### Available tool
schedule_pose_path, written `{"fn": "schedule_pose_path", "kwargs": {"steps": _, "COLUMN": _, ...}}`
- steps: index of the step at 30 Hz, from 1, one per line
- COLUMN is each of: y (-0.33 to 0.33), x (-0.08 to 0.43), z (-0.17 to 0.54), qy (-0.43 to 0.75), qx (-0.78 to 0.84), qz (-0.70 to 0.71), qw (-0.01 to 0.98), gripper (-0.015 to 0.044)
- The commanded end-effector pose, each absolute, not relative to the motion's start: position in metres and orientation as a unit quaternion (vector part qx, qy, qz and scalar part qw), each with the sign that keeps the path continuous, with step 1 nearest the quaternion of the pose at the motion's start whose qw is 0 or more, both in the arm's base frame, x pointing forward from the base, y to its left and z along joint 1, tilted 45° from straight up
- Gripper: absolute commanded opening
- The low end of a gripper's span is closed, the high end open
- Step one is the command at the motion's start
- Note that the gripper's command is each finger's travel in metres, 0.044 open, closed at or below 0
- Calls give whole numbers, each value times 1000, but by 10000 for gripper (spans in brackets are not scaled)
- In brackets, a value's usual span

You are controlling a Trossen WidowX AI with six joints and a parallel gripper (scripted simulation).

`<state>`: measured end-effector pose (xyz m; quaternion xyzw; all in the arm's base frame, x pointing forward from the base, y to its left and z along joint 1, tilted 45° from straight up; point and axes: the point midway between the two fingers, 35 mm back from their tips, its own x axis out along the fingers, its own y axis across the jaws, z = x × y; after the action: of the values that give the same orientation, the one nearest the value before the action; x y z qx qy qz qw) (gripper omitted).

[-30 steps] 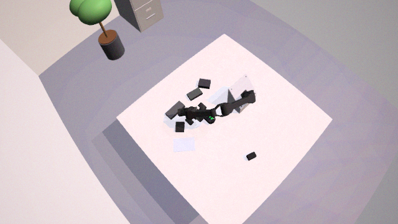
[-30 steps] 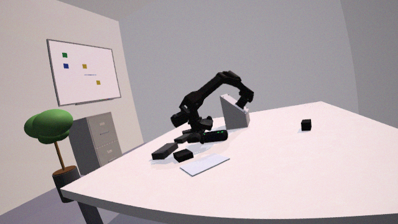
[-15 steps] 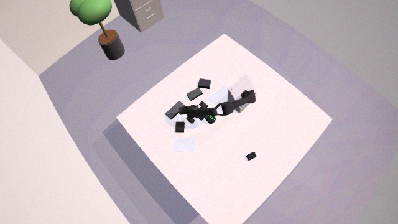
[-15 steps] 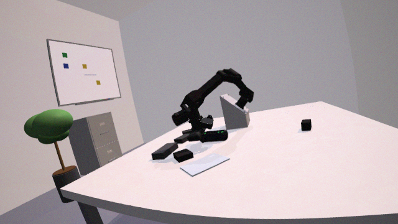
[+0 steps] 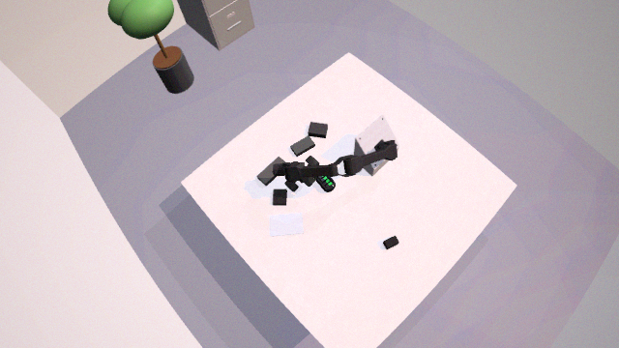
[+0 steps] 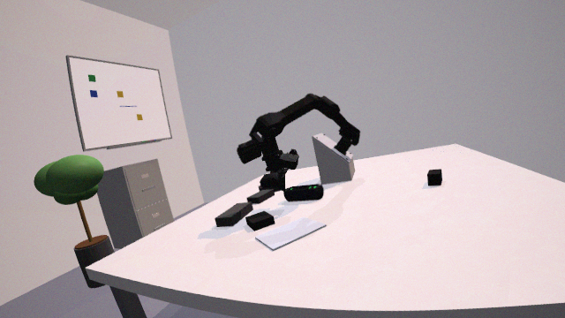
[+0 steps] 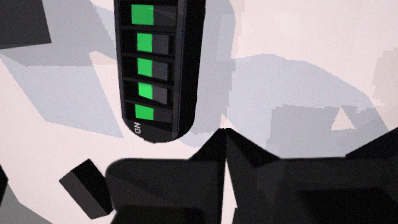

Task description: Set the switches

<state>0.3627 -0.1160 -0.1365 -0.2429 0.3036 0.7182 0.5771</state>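
Unit [image 5: 330,188] [image 6: 304,193] [image 7: 189,75]: upright beside your claw [image 6: 274,187] [image 7: 225,131], switches up. Claw: clenched, empty. Label: visible; settings in view. Left for you, perhaps: switch corrections; certainly, withdrawal.
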Motion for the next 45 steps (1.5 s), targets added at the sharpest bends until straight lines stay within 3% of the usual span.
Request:
{"fn": "schedule_pose_path", "kwargs": {"steps": 1, "y": -114, "x": 360, "z": -134, "qy": 305, "qx": -243, "qz": 713, "qw": 582, "gripper": 0}}
{"fn": "schedule_pose_path", "kwargs": {"steps": 22, "y": -94, "x": 328, "z": -107, "qy": 306, "qx": -263, "qz": 621, "qw": 672, "gripper": 0}}
{"fn": "schedule_pose_path", "kwargs": {"steps": 45, "y": -45, "x": 255, "z": -74, "qy": 280, "qx": -271, "qz": 524, "qw": 757, "gripper": 0}}
